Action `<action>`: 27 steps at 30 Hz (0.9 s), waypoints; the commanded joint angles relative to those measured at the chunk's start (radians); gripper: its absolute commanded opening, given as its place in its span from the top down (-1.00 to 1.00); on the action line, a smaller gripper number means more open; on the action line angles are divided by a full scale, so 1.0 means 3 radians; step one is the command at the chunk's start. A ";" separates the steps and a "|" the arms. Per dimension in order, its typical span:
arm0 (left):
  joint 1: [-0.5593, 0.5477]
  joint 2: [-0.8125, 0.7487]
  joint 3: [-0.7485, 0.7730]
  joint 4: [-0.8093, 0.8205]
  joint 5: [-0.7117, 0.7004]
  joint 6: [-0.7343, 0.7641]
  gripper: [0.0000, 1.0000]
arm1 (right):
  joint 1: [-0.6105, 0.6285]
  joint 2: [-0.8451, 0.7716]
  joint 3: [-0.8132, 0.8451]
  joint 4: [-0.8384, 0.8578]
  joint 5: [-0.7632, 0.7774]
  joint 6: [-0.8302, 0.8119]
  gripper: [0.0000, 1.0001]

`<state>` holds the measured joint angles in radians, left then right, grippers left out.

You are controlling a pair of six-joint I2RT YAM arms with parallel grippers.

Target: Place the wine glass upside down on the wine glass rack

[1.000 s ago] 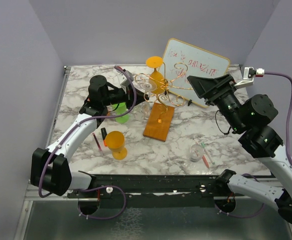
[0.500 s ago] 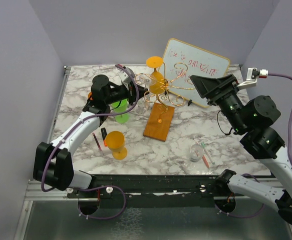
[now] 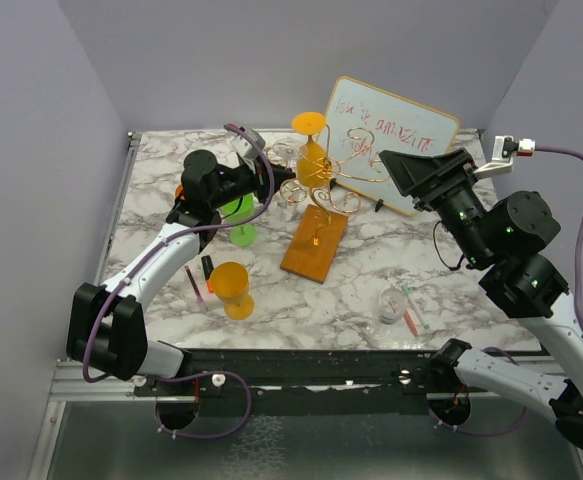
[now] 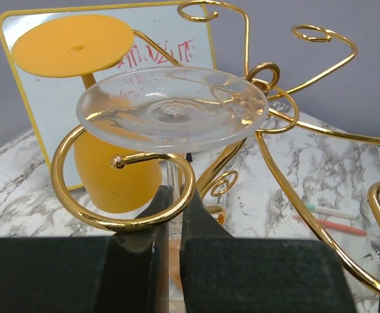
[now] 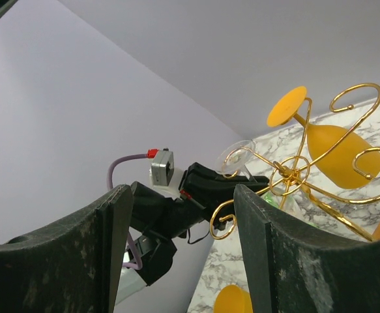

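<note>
A clear wine glass hangs upside down with its round foot on top. Its stem runs down through a curled gold loop of the wine glass rack. My left gripper is shut on the stem just below that loop; in the top view it sits at the rack's left side. The rack stands on its orange-brown wooden base. My right gripper is open and empty, in the air to the right of the rack, with its fingers wide apart.
An orange glass hangs upside down on the rack's far side. A second orange glass and a green one are on the table at the left. A whiteboard leans behind. A small clear cup and markers lie front right.
My left gripper has carried the clear glass toward the back, into the rack's left loop. The rack and its base have shifted slightly to the left. The right arm shifted slightly, then held.
</note>
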<state>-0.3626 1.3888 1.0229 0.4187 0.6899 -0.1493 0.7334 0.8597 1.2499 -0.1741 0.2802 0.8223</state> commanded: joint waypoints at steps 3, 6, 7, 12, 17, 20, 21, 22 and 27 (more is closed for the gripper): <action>-0.0003 -0.0105 -0.0079 0.0356 -0.0390 -0.0064 1.00 | 0.0000 -0.0042 -0.0049 -0.0077 0.0099 0.0029 -0.35; -0.0003 -0.0126 -0.0096 0.0382 -0.0454 -0.0075 1.00 | -0.0001 -0.0048 -0.0055 -0.0079 0.0099 0.0044 -0.35; -0.0003 -0.0127 -0.0090 0.0388 -0.0442 -0.0075 1.00 | -0.0001 -0.0048 -0.0055 -0.0079 0.0099 0.0046 -0.35; -0.0004 -0.0070 -0.0061 0.0389 -0.0404 -0.0136 1.00 | 0.0000 -0.0053 -0.0060 -0.0086 0.0099 0.0055 -0.35; -0.0006 -0.0135 -0.0115 0.0413 -0.0642 -0.0208 1.00 | 0.0000 -0.0053 -0.0060 -0.0099 0.0101 0.0056 -0.34; -0.0004 -0.0248 -0.0194 0.0432 -0.0820 -0.0206 1.00 | 0.0000 -0.0053 -0.0065 -0.0110 0.0104 0.0061 -0.35; -0.0003 -0.0280 -0.0229 0.0438 -0.0862 -0.0199 1.00 | 0.0000 -0.0053 -0.0069 -0.0110 0.0104 0.0065 -0.35; -0.0003 -0.0314 -0.0260 0.0444 -0.0904 -0.0204 1.00 | 0.0000 -0.0053 -0.0074 -0.0106 0.0101 0.0071 -0.35; -0.0003 -0.0397 -0.0348 0.0467 -0.0789 -0.0193 1.00 | 0.0000 -0.0040 -0.0091 -0.0105 0.0085 0.0087 -0.34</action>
<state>-0.3611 1.3212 0.9356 0.4870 0.4583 -0.2024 0.7334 0.8547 1.2377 -0.1814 0.2802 0.8379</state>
